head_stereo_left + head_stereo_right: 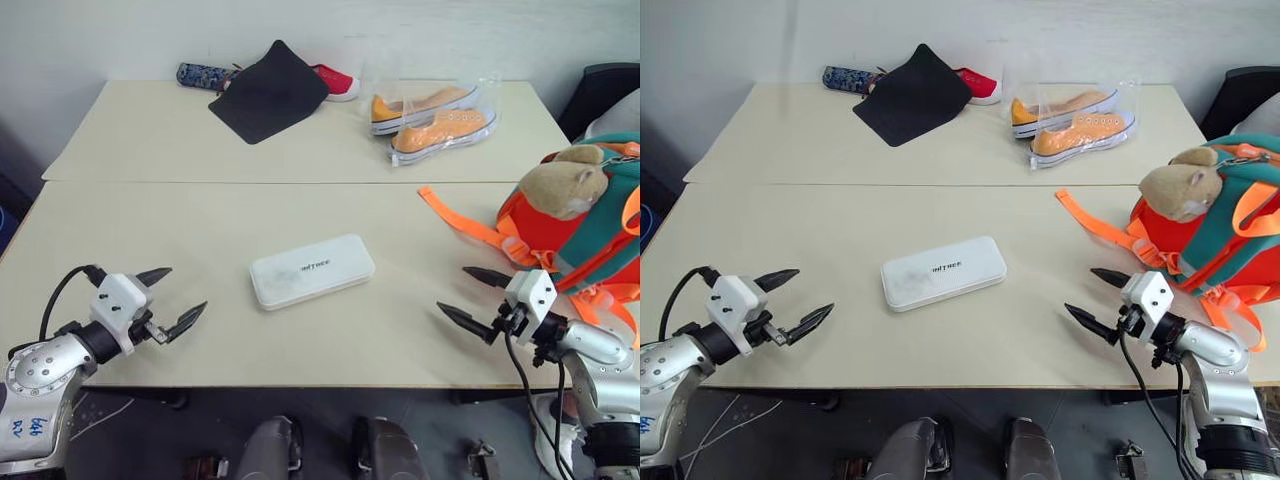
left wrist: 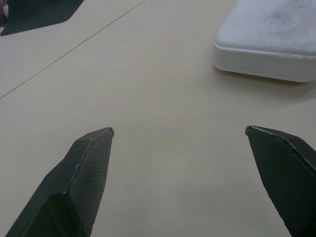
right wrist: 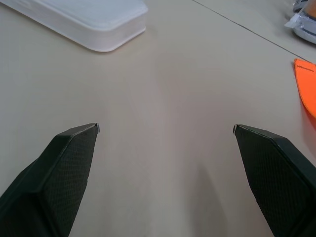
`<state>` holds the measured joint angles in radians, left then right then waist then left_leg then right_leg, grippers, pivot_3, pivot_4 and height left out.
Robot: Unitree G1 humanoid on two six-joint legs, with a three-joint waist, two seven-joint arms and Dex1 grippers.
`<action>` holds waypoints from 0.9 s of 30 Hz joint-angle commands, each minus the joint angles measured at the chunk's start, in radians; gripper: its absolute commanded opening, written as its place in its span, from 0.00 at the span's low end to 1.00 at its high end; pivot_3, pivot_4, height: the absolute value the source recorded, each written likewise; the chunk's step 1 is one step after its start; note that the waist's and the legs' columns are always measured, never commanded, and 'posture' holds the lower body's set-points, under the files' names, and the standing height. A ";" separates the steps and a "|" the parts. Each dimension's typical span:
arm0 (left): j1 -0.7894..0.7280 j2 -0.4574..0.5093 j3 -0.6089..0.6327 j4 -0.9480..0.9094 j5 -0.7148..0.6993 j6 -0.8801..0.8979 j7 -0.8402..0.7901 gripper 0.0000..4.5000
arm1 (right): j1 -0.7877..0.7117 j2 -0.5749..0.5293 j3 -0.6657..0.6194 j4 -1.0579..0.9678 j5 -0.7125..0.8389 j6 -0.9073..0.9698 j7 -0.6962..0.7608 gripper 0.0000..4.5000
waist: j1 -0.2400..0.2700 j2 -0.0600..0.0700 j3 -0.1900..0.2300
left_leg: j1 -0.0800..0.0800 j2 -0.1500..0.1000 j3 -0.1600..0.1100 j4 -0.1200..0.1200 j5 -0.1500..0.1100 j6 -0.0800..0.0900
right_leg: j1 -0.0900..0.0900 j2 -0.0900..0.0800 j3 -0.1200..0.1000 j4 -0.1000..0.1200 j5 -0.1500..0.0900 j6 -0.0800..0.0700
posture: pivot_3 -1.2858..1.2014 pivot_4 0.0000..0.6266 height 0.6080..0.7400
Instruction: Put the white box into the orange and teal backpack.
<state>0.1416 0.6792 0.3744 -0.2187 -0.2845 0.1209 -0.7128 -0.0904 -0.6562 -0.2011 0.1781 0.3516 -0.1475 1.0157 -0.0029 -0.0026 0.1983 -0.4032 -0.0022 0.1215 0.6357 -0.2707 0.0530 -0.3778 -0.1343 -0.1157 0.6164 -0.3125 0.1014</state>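
A: Biggest first: pale table (image 1: 200, 330), then orange and teal backpack (image 1: 590, 225) at the far right edge, plush toy on top, orange strap trailing toward the middle.

B: And the white box (image 1: 311, 270)?

A: Lying flat near the table's centre, well apart from the backpack. Long axis running left to right, right end tilted slightly away toward the far side.

B: Which arm nearer?

A: Hard to say; roughly between both. Left gripper (image 1: 170, 300) pointing in toward its left end, right gripper (image 1: 476, 297) toward its right end. Both empty, fingers spread wide, touching nothing.

B: Best side for the pick, then?

A: Probably the right, being next to the backpack. Needs a grasp across the short width, not along the length.
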 commanded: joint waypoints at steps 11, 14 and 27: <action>-0.092 0.018 -0.002 -0.055 0.005 0.131 0.066 0.87 | -0.136 0.011 0.087 -0.213 0.065 0.458 -0.157 0.91 | -0.006 0.000 0.000 | 0.000 0.000 0.000 0.001 0.000 0.000 | -0.001 -0.001 0.001 0.002 0.000 0.000 | 0.52 0.24 1.00; -0.095 -0.017 -0.030 -0.111 -0.011 0.251 0.126 0.66 | -0.228 0.036 0.183 -0.189 -0.046 0.435 -0.191 0.71 | -0.016 0.000 0.000 | 0.000 0.000 0.000 0.001 0.001 -0.002 | -0.004 -0.001 0.002 0.005 -0.001 -0.001 | 0.52 0.24 1.00; -0.079 -0.181 -0.190 -0.283 -0.012 0.449 0.272 0.01 | -0.428 0.233 0.313 0.049 -0.325 0.253 -0.440 0.00 | -0.022 -0.002 -0.001 | -0.001 -0.001 0.000 0.003 0.003 0.000 | -0.001 0.001 0.000 0.006 -0.001 -0.001 | 0.52 0.24 1.00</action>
<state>0.0820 0.5006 0.1924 -0.4585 -0.2914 0.5703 -0.4519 -0.5080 -0.4363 0.1135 0.2398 0.0143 0.1294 0.5745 -0.0246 -0.0041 0.1975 -0.4045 -0.0033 0.1204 0.6388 -0.2680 0.0519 -0.3789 -0.1337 -0.1158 0.6223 -0.3132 0.1002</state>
